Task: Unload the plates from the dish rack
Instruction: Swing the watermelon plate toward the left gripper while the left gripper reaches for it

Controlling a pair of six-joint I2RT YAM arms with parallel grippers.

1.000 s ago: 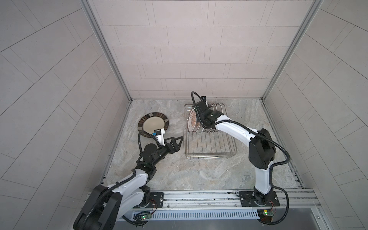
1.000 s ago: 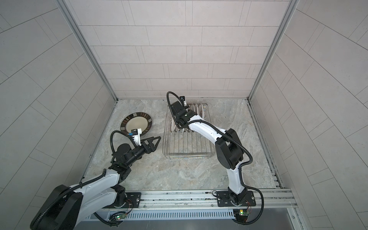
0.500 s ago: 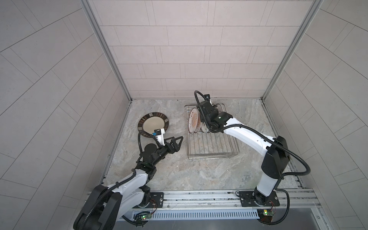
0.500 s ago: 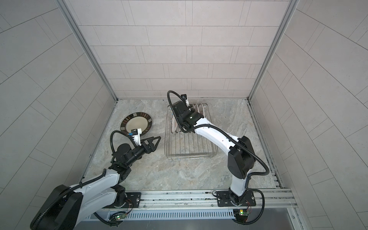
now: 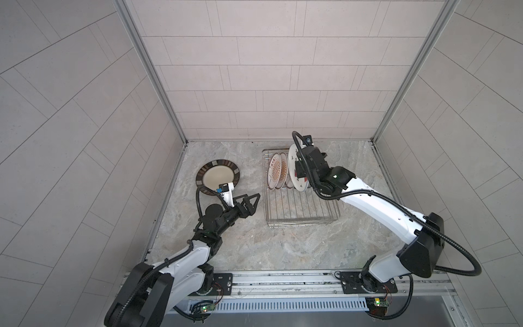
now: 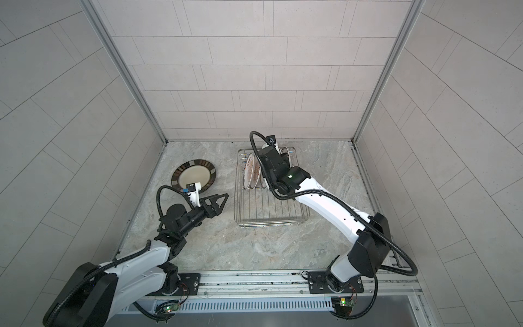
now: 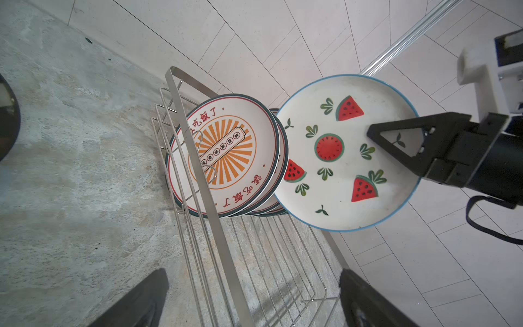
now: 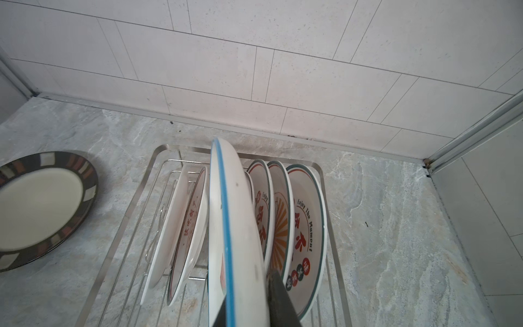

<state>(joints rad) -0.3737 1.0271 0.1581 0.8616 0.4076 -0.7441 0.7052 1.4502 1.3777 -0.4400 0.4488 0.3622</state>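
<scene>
Gripping the round white blue-rimmed watermelon plate (image 7: 339, 158) by its edge, the closed right gripper (image 7: 373, 134) holds it upright over the silver wire dish rack (image 5: 300, 225), centre-right in both top views. This looks like the lift-out step. The next move likely calls for clearing the neighbouring plates (image 8: 305, 226). The left gripper (image 5: 253, 202) gapes empty.

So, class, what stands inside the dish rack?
At least five upright plates show in the dish rack; the watermelon plate, clamped in the right tool, covers any behind it.

You worked in a robot lab cell dressed as a kitchen counter: tiled panels (image 5: 254, 70) on aluminium posts (image 5: 151, 70) walled three sides, arm bases (image 5: 365, 284) were bolted to a rail (image 5: 283, 279) with bare circuit boards (image 5: 203, 307), and a dish rack (image 5: 302, 209) of plates (image 5: 276, 170) stood on the stone-look tabletop (image 5: 254, 240).
</scene>
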